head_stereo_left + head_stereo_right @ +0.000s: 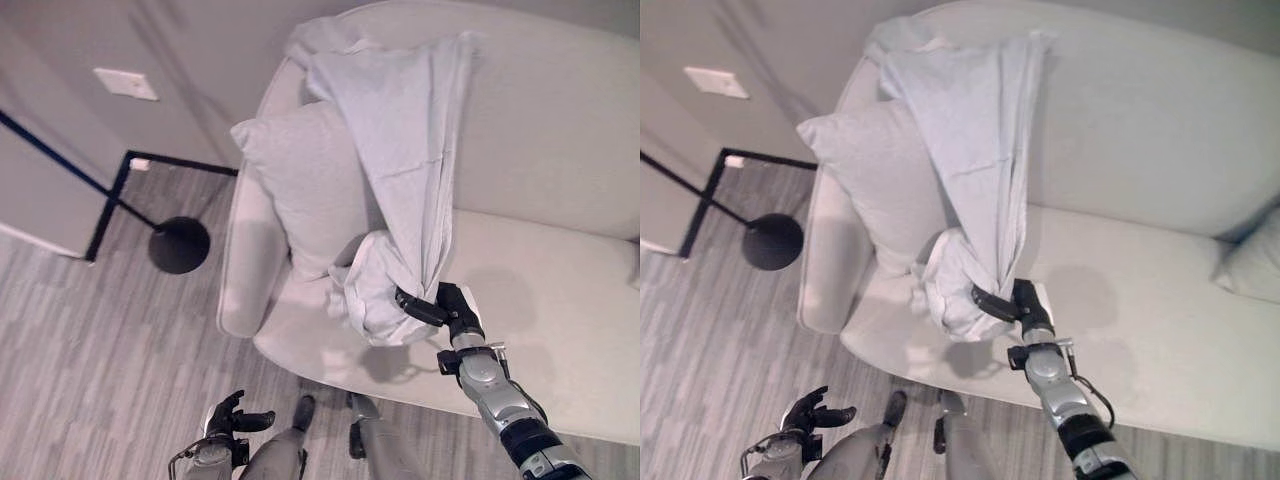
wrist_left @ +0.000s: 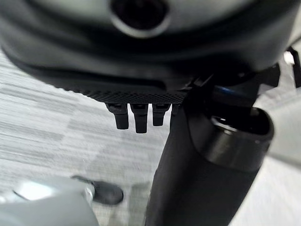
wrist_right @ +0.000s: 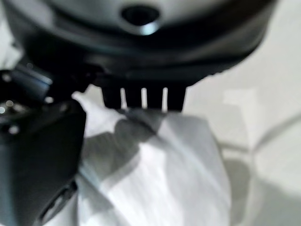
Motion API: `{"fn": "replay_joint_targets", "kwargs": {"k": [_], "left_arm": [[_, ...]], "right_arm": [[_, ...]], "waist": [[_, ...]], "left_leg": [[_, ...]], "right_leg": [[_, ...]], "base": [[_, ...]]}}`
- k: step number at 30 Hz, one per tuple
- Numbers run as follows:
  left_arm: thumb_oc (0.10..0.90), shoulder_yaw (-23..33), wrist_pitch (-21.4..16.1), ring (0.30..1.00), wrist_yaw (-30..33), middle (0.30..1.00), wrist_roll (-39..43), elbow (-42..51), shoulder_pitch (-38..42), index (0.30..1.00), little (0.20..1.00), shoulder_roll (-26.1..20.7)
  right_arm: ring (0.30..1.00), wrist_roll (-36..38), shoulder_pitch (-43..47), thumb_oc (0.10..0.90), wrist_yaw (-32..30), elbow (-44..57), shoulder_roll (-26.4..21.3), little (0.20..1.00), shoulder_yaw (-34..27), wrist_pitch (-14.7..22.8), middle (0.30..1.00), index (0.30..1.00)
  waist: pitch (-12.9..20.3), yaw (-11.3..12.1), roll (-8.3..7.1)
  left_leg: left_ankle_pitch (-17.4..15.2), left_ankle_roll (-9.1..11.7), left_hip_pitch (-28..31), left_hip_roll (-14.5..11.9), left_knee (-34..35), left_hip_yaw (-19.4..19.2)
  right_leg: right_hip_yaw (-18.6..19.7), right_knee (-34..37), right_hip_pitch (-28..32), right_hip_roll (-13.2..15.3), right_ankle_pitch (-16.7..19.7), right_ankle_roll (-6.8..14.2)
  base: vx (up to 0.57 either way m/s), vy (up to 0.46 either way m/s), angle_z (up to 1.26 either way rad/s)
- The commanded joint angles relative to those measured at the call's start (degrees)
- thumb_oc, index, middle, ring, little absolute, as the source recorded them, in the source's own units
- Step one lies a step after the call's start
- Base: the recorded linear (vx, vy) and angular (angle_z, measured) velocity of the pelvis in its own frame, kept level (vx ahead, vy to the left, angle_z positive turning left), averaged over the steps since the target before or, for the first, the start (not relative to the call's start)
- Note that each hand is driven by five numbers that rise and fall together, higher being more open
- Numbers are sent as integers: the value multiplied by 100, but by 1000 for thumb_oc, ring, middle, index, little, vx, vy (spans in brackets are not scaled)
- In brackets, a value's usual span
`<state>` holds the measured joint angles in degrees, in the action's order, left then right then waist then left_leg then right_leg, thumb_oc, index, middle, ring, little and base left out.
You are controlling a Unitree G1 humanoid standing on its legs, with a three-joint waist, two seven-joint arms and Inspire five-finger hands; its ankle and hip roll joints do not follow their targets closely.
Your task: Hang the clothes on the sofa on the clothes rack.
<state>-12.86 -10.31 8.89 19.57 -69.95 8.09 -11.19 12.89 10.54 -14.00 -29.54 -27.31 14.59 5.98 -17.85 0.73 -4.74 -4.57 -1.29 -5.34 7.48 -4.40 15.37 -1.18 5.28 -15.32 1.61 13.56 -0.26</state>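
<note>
One pale sofa point(image 1: 560, 280) fills 12 to 4 o'clock, pillow point(image 1: 300, 185) at its 9 o'clock end. Light garment point(image 1: 400, 150) drapes from the backrest down to the seat; right hand point(image 1: 440, 305) at 5 o'clock has fingers curled round its bunched lower end. Left hand point(image 1: 228, 418) at 7 o'clock over the floor point(image 1: 90, 340), fingers loose, holding nothing

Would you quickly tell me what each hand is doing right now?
Left hand: open, holding nothing, well above the floor.
Right hand: shut on the white garment.

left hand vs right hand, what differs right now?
The right hand is raised over the pale sofa seat, pinching the light grey garment that drapes from the backrest; the left hand hangs above the wood-look floor, fingers relaxed, holding nothing. Both are dark.
</note>
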Motion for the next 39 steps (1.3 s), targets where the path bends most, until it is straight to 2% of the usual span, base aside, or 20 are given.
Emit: {"fn": "replay_joint_targets", "kwargs": {"k": [1,4,7,10,13,18,19,20,21,23,26,27,28,33,35,39], "left_arm": [[800,254,83,900,-135,900,-170,-236,-348,900,900,15],[800,383,89,900,-291,900,-96,-13,-414,900,900,-108],[800,439,25,900,-382,900,76,797,-468,900,900,-366],[800,452,5,900,-369,900,185,1080,-458,900,900,-433],[800,335,-124,900,-235,900,161,2233,-521,900,900,-661],[800,298,-287,900,-17,900,-85,3552,-582,900,900,-1112],[800,298,-287,900,-17,900,-85,3552,-582,900,900,-1112],[800,244,-421,900,393,900,-863,4201,-426,900,900,-1444],[800,88,-572,900,1004,900,-1652,4333,-119,900,900,-1574],[800,14,-593,900,1150,900,-1828,4318,-34,900,900,-1587],[800,-266,-616,900,1698,900,-2458,4349,389,900,900,-1726],[800,-256,-618,900,1703,900,-2462,4342,401,900,900,-1702],[800,-376,-628,900,1942,900,-2656,4611,639,900,900,-1789],[800,-431,-734,900,1867,900,-2353,5257,709,900,900,-1752],[800,-663,-965,900,1363,900,-1790,6250,715,900,900,-1638],[800,-668,-1000,900,1198,900,-1571,6866,639,900,900,-1597]], "right_arm": [[300,695,-264,400,372,1243,-625,300,-848,710,300,300],[300,1273,-559,400,721,2145,-869,300,-1302,909,300,300],[300,1972,-31,400,928,2945,-1409,300,-1533,1092,300,300],[300,2155,390,400,875,3089,-1664,300,-1494,1137,300,300],[300,2408,1192,400,726,3252,-2071,300,-1414,1254,300,300],[300,3036,3035,400,327,2612,-2824,300,-959,1443,300,300],[300,3036,3035,400,327,2612,-2824,300,-959,1443,300,300],[300,3277,4779,400,118,1875,-3354,300,-141,1520,300,300],[300,3321,6122,400,-134,1243,-3441,300,592,1585,300,300],[300,3363,6452,400,-204,1014,-3383,300,795,1625,300,300],[300,3560,7777,400,-490,48,-3086,300,1555,1661,300,300],[300,3576,7847,400,-480,13,-3080,300,1616,1667,300,300],[300,3629,8398,400,-645,-351,-2873,300,1892,1661,300,300],[300,3646,8570,400,-708,-422,-2696,300,1980,1670,300,300],[300,3645,8325,400,-661,-137,-2493,300,1870,1700,300,300],[300,3537,7984,400,-638,397,-2464,300,1747,1690,300,300]], "waist": [[432,87,262],[691,21,225],[1122,20,199],[1267,24,187],[1478,43,142],[1713,64,21],[1713,64,21],[1875,58,-117],[1963,27,-191],[1972,19,-190],[2056,-15,-231],[2044,-17,-206],[2086,-36,-209],[2113,-56,-202],[2104,-85,-178],[2063,-100,-158]], "left_leg": [[472,78,38,-454,940,-124],[368,52,269,-477,940,-250],[239,-8,584,-497,940,-494],[198,-20,677,-500,940,-569],[154,-30,785,-518,940,-656],[126,-17,898,-538,940,-761],[126,-17,898,-538,940,-761],[71,13,1014,-585,940,-806],[39,39,1085,-626,940,-833],[31,45,1099,-634,940,-848],[20,75,1129,-665,940,-893],[20,75,1129,-666,940,-893],[23,89,1137,-688,940,-896],[20,95,1154,-709,940,-870],[12,88,1161,-729,940,-844],[-7,80,1188,-737,940,-823]], "right_leg": [[-7,-522,500,68,-1156,512],[103,-422,707,78,-1124,547],[340,-232,965,86,-983,603],[406,-149,1046,94,-919,622],[484,-55,1149,111,-818,647],[583,-32,1231,116,-764,656],[583,-32,1231,116,-764,656],[645,-52,1319,87,-790,646],[710,-55,1356,54,-794,635],[725,-51,1362,44,-790,636],[781,-38,1372,3,-779,631],[781,-40,1371,2,-779,630],[796,-40,1374,-20,-780,620],[799,-37,1391,-41,-784,602],[820,-37,1402,-61,-794,575],[831,-41,1416,-72,-796,558]], "base": [[41,49,-9],[37,56,-34],[34,88,-39],[0,44,-36],[-19,25,-18],[-25,0,-10],[8,-49,-9],[7,-94,-21],[6,-94,-30],[-4,-38,-14],[-1,-34,-8],[11,-47,-7],[12,-37,0],[6,-13,1],[11,-39,3],[10,-20,-2]]}}
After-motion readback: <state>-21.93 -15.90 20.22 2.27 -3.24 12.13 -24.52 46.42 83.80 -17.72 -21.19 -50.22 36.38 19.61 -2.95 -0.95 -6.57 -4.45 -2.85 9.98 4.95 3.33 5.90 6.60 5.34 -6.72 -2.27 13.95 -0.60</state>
